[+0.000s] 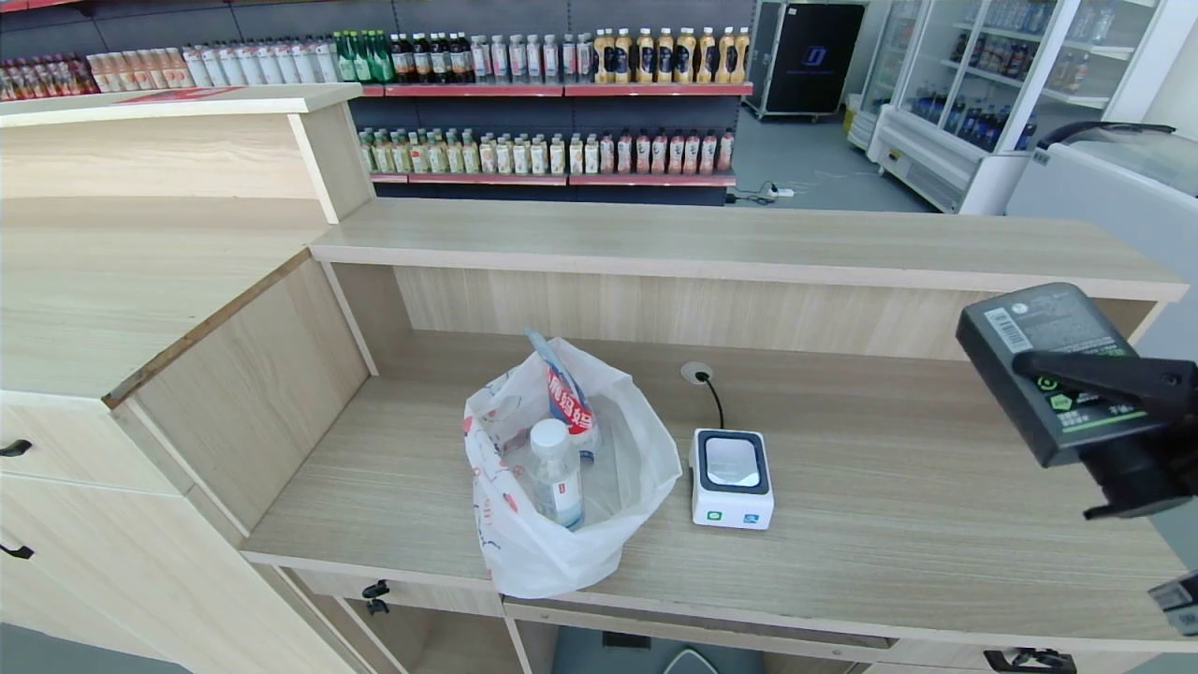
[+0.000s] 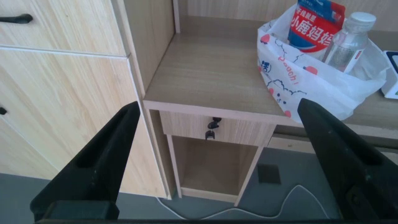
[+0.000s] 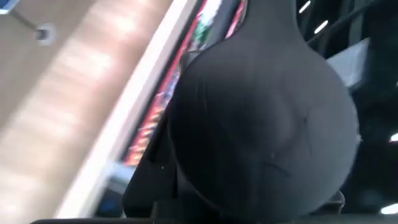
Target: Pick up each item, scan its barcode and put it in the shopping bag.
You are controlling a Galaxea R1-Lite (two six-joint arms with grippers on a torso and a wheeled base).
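Left end effector: jaws wide apart, empty, hanging low in front of the surface's near edge, below and to the left of the shopping bag. Right end effector: clamped on a dark packet, held up in the air over the right end of the surface, well apart from the scanner. The barcode label on the packet faces up, not toward the scanner window. On the surface, the bag stands open just left of the scanner; inside are a clear bottle and a blue-and-red pouch, both upright. A cable runs back from the scanner. Drink shelves lie far behind. Judgement: two items bagged; the packet is in hand, with its scan apparently pending and bagging left to do.
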